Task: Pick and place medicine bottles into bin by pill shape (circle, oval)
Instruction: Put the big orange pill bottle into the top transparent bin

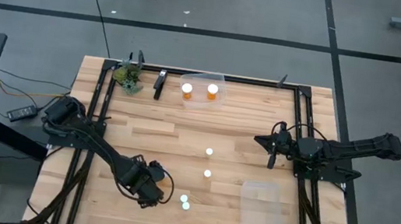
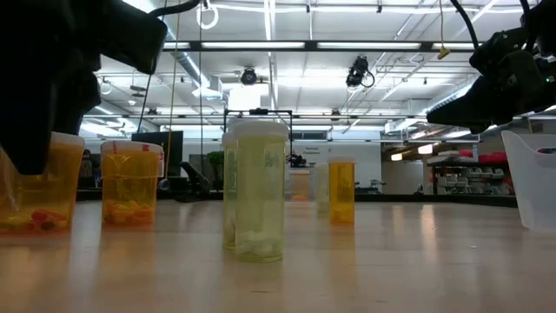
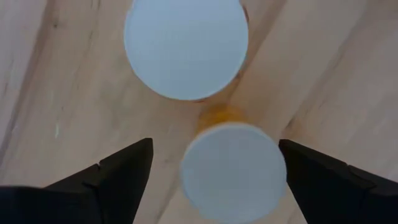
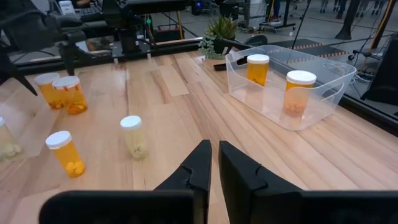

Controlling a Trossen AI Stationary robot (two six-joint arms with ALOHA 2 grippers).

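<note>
Overhead, two bottles (image 1: 199, 91) in far bin (image 1: 207, 77), four on table, two more under left gripper (left fingers (image 3: 124, 174) spread, right fingers (image 4: 205, 165) closed, empty).

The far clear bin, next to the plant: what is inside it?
The far bin holds two orange bottles with white caps, standing upright and apart. Pills lie at their bottoms, but their shape cannot be told. Nothing else shows inside.

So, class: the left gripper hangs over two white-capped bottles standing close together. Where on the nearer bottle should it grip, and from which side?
Probably from straight above, closing on the round cap or just below it. The bottle stands upright between the open left gripper. Its neighbour stands very close, so a sideways approach would likely knock it.
</note>
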